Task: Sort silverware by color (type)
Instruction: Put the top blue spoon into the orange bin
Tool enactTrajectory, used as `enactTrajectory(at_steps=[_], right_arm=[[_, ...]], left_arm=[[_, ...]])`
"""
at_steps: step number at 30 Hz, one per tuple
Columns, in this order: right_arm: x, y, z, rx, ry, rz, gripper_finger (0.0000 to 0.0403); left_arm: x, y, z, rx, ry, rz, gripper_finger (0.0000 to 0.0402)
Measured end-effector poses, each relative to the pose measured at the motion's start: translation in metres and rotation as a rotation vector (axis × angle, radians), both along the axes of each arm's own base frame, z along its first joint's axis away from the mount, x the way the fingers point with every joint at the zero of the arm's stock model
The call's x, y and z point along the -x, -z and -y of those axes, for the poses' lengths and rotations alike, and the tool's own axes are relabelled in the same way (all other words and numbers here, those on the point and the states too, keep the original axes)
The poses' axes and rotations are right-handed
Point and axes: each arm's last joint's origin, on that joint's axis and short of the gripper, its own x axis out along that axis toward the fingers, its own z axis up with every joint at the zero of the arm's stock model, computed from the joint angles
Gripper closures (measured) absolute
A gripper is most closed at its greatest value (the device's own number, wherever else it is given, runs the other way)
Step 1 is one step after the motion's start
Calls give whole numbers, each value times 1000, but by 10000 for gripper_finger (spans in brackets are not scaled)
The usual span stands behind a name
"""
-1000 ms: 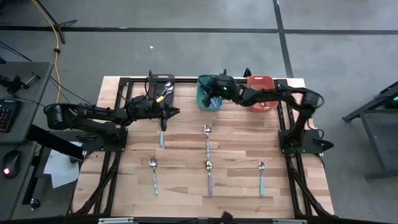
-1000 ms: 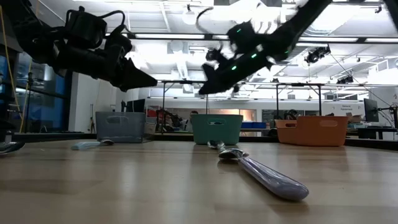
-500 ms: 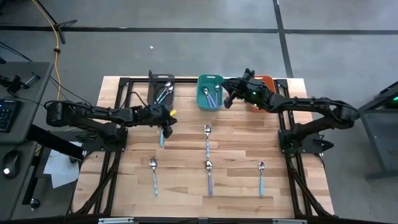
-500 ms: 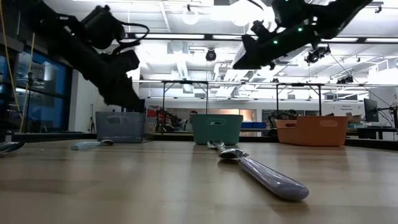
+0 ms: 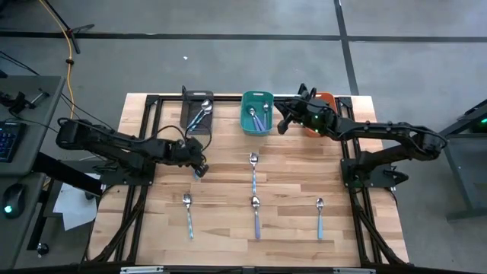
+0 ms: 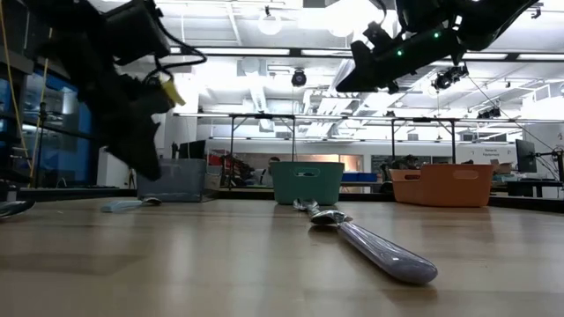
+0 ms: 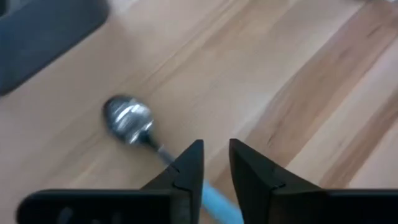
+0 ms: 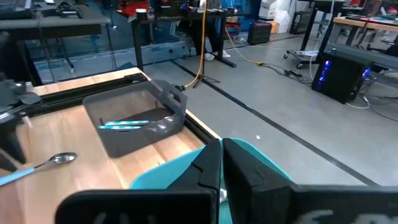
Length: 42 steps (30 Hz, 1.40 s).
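A spoon with a light blue handle (image 7: 129, 118) lies flat on the table in front of the dark grey bin (image 5: 198, 114). My left gripper (image 5: 200, 169) points down over it, open by a narrow gap (image 7: 215, 163), and the handle (image 7: 219, 204) runs under that gap. My right gripper (image 5: 282, 123) hangs shut (image 8: 221, 163) high between the teal bin (image 5: 257, 114) and the orange bin (image 5: 326, 99), holding nothing. Both the grey bin and the teal bin hold spoons. Several more spoons lie on the table: one at mid-table (image 5: 253, 171), a lilac one (image 5: 256, 215) and a teal one (image 5: 319, 215). My left gripper has its fingers (image 7: 188, 171) slanting down a little above the spoon's handle. They do not touch the handle. The spoon lies flat on the table.
Another spoon (image 5: 188, 213) lies toward the near left. The three bins stand in a row along the table's far edge. Black frame rails (image 5: 148, 114) run along the table's left, right and far sides. The near part of the table is bare wood between the spoons.
My left gripper has swung from beside the dark grey bin toward the near edge and tipped from nearly level to pointing down over the light blue spoon. My right gripper has drawn back from over the teal bin toward the orange bin and risen.
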Motion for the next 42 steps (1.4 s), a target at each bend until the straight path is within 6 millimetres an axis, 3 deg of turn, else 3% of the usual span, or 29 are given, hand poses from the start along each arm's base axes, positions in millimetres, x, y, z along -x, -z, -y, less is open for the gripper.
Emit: enactTrajectory(at_steps=[9, 21, 27, 35, 42], right_arm=[[-3, 1, -6, -2, -22, -5, 403], [-6, 0, -13, -2, -54, -4, 403], [-7, 0, -16, 1, -51, -6, 403], [-8, 1, -19, 9, -49, -13, 403], [-7, 5, -19, -6, -47, -57, 403]], left_arm=[[9, 16, -5, 6, -100, -1, 255], [26, 42, -19, -3, -177, 57, 249], [27, 43, -20, -19, -137, 35, 284], [24, 43, -13, -27, 31, 10, 388], [9, 34, -3, 0, 182, 177, 398]])
